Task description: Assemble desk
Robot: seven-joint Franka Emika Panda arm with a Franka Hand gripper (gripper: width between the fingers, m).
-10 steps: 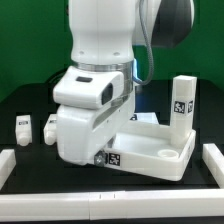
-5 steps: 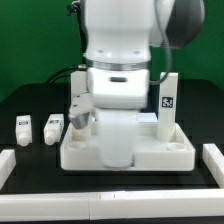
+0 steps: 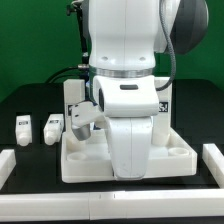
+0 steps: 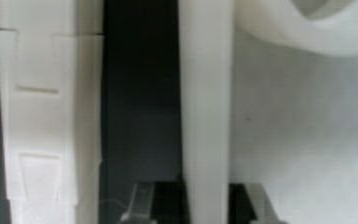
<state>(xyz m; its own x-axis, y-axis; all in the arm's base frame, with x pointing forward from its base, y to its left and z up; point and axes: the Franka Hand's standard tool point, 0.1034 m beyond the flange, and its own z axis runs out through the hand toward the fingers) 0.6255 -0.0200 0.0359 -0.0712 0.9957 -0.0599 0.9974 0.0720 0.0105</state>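
Observation:
The white desk tabletop (image 3: 182,155) lies on the black table with its rim upward, partly hidden behind my arm. One leg (image 3: 73,96) stands at its far left corner. A tagged leg (image 3: 164,103) peeks out behind the arm at the right. Two loose legs (image 3: 24,128) (image 3: 53,128) lie to the exterior view's left. In the wrist view my gripper (image 4: 204,206) straddles a thin white wall of the tabletop (image 4: 208,90), one finger (image 4: 146,202) on each side, shut on it. The gripper's fingertips are hidden in the exterior view.
White border rails lie at the exterior view's left (image 3: 6,162), right (image 3: 213,160) and front (image 3: 110,198). A long white part with notches (image 4: 34,130) runs beside the gripped wall in the wrist view. I cannot tell what it is.
The tabletop has turned from slanted to square with the table's front. My arm swung toward the exterior view's right with it and now hides a small part of the right leg.

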